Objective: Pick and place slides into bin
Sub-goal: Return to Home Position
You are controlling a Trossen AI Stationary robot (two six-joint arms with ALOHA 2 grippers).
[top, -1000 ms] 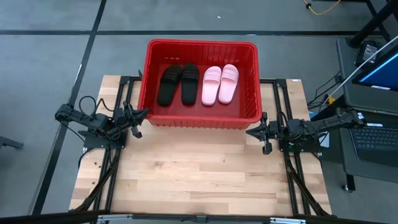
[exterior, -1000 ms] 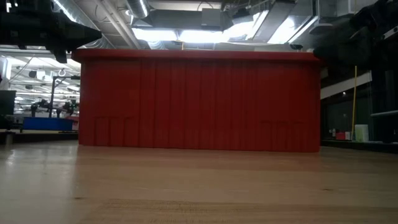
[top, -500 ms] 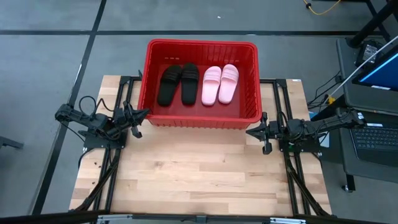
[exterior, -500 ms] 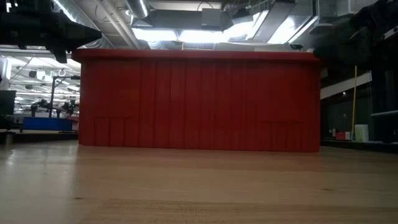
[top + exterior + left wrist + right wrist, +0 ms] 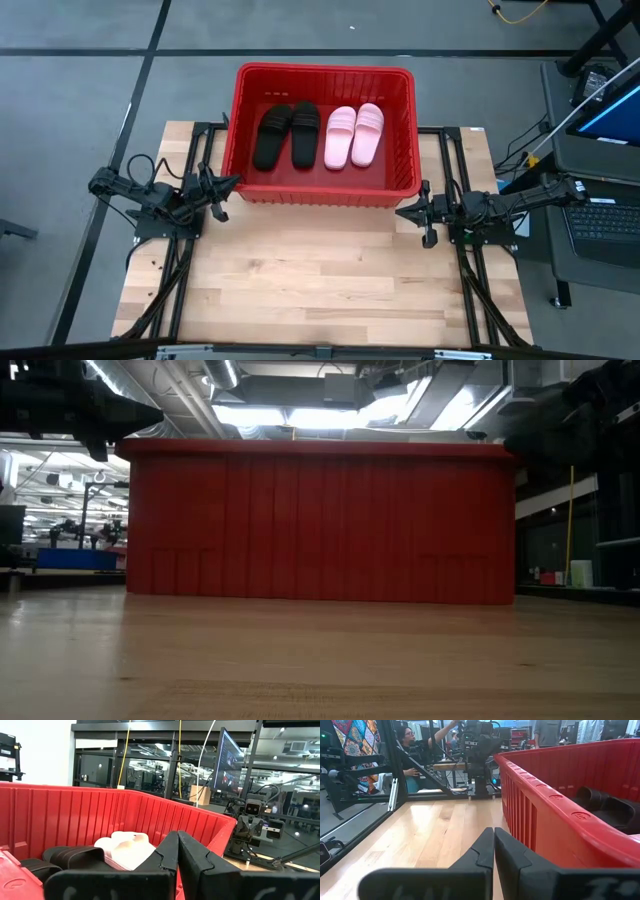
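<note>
The red bin (image 5: 400, 185) stands at the table's far middle. Inside it lie two black slides (image 5: 285, 135) on the left and two pale pink slides (image 5: 355, 135) on the right, side by side, soles down on the bin floor. My left gripper (image 5: 232, 183) is shut and empty by the bin's near left corner. My right gripper (image 5: 402, 212) is shut and empty by the bin's near right corner. The left wrist view shows the slides (image 5: 125, 850) over the bin wall. The low view shows only the bin's near wall (image 5: 320, 525).
Bare wooden table (image 5: 320, 280) lies in front of the bin. Black frame rails (image 5: 180, 270) run along both table sides. A desk with a laptop (image 5: 600, 200) stands off the right edge. People show in the room beyond the table (image 5: 410, 755).
</note>
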